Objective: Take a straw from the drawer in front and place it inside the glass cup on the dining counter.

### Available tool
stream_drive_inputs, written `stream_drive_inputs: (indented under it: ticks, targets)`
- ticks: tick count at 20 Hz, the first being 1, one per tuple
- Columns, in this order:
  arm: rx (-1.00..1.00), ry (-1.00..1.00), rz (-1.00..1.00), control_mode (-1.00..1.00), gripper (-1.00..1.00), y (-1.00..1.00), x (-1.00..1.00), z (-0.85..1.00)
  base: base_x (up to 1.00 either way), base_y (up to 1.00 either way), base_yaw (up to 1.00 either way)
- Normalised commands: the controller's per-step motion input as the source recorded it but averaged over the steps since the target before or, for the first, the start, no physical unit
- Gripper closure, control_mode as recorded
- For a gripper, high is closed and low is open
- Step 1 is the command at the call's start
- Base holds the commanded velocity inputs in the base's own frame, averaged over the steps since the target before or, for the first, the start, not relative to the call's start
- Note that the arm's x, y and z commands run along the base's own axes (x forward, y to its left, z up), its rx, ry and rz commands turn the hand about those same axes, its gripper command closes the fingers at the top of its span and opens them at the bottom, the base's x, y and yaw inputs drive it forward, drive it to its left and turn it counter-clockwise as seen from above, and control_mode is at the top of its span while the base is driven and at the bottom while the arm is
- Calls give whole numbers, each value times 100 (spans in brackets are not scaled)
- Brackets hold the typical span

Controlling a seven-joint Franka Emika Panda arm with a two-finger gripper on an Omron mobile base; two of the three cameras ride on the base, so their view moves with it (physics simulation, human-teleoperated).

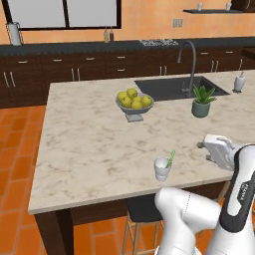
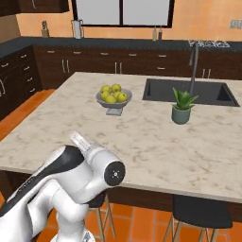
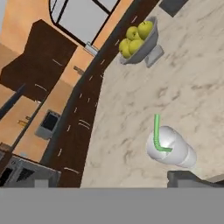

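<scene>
The dining counter (image 1: 89,144) is a broad beige marble island on a dark wood base, standing on orange tile, with dark cabinets and a black worktop along the orange back wall under a window. Set into the marble is a dark sink (image 1: 177,87) with a curved grey faucet (image 1: 189,62); near it stand a small potted plant (image 1: 201,102) and a grey fruit bowl (image 1: 134,102) of yellow-green fruit. The glass cup (image 1: 162,168) stands upright near the island's front edge, and the straw (image 1: 171,158) leans inside it, its top above the rim. The left base view shows the gripper (image 1: 209,148) to the cup's right, apart from it, jaws spread and holding nothing. In the right base view the arm covers the cup's position, while a dark stool (image 2: 203,211) shows below the counter edge. The hand view shows the straw (image 3: 156,133) resting in the cup (image 3: 171,151), with the bowl (image 3: 140,39) farther off.
</scene>
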Motion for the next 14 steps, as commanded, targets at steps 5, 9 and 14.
stream_drive_inputs:
  ticks: [5, 9, 14]
  targets:
    - [-35, 59, -18, -100, -100, -11, -11, 0, 0, 0, 0]
    - [-38, 41, -15, -100, -100, -48, 0, 0, 0, 0, 0]
    - [-27, 35, -11, -100, -100, -52, 0, -25, 0, 0, 0]
